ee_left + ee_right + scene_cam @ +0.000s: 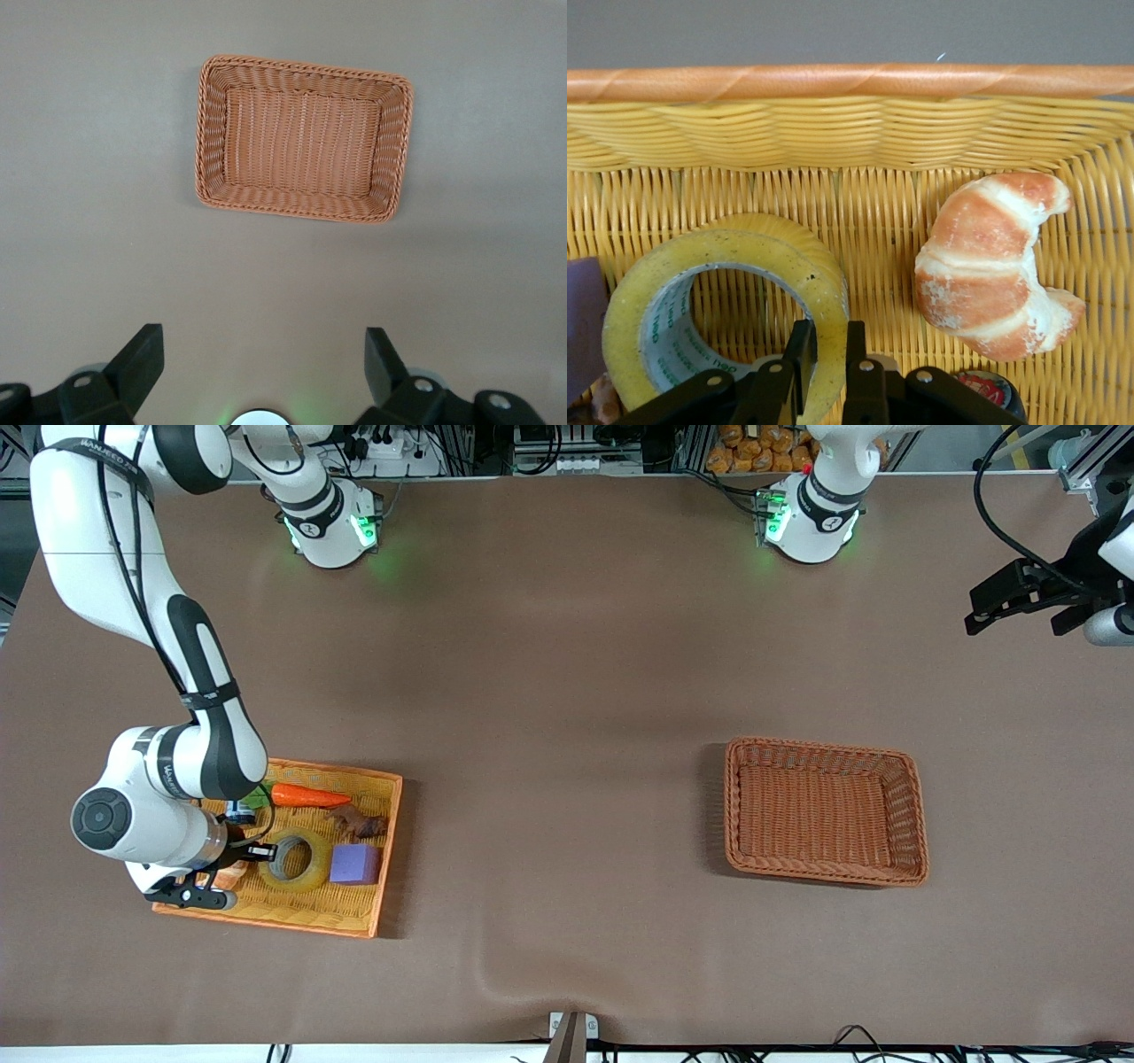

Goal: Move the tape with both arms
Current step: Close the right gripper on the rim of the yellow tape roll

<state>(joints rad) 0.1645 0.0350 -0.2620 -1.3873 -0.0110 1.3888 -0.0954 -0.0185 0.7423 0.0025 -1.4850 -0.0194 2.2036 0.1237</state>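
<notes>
The tape (297, 880), a yellowish ring, lies in the yellow wicker tray (390, 850) toward the right arm's end of the table. My right gripper (262, 852) is down in the tray. In the right wrist view the right gripper (827, 332) is shut on the tape (633, 305), one finger inside the hole and one outside the ring wall. My left gripper (1014, 622) waits open and empty, high over the table at the left arm's end. The left wrist view shows the left gripper (264, 350) with its fingers wide apart above bare table.
In the tray lie a carrot (306, 797), a purple cube (355, 864), a brown object (359, 824) and a croissant (992, 266) beside the tape. A brown wicker basket (824, 746) stands empty toward the left arm's end; it also shows in the left wrist view (213, 133).
</notes>
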